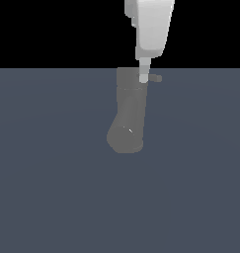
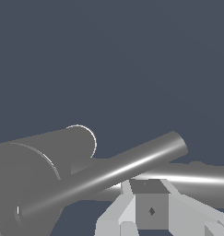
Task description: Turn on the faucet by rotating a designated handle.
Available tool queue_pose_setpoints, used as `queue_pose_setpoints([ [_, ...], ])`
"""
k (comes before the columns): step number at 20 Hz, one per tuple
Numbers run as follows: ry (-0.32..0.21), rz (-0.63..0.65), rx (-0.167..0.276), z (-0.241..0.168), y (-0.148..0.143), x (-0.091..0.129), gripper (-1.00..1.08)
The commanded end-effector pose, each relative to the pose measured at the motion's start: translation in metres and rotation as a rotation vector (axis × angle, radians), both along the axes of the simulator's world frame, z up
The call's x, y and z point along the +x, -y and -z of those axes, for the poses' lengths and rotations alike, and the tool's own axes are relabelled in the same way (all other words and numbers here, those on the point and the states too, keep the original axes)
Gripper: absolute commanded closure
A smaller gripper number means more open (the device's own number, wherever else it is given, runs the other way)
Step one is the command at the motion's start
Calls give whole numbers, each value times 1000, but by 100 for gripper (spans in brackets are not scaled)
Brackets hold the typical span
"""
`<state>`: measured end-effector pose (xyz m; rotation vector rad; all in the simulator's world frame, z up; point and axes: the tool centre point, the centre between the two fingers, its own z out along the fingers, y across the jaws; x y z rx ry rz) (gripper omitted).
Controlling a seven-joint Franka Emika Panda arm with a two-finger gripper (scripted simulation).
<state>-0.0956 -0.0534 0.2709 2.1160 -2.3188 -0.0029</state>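
The faucet (image 1: 127, 116) is a thick dark-grey cylinder with a rounded bulbous end, lying on the blue-grey floor. Its handle (image 1: 157, 78), a short thin grey rod, sticks out toward the exterior view's right near the far end. My white gripper (image 1: 143, 77) comes down from above, and its tip touches or nearly touches the handle where it meets the body. In the wrist view the faucet body (image 2: 30, 175) fills one side. The shiny handle rod (image 2: 132, 163) runs diagonally just past my gripper (image 2: 150, 209). The finger spacing does not show clearly.
Flat blue-grey floor (image 1: 52, 197) surrounds the faucet on every side. In the wrist view, a grey pipe, part of the faucet's body, lies behind the handle and runs out of the picture.
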Motion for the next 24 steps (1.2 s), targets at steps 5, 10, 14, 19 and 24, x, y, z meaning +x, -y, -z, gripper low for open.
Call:
queue_pose_setpoints([
  [5,3,27,0,0,31,14,108],
  [10,3,35,0,0,48,25,108],
  [14,3,41,0,0,61,33,108],
  [19,3,49,0,0,77,42,108],
  [24,3,56,0,0,92,51,108],
])
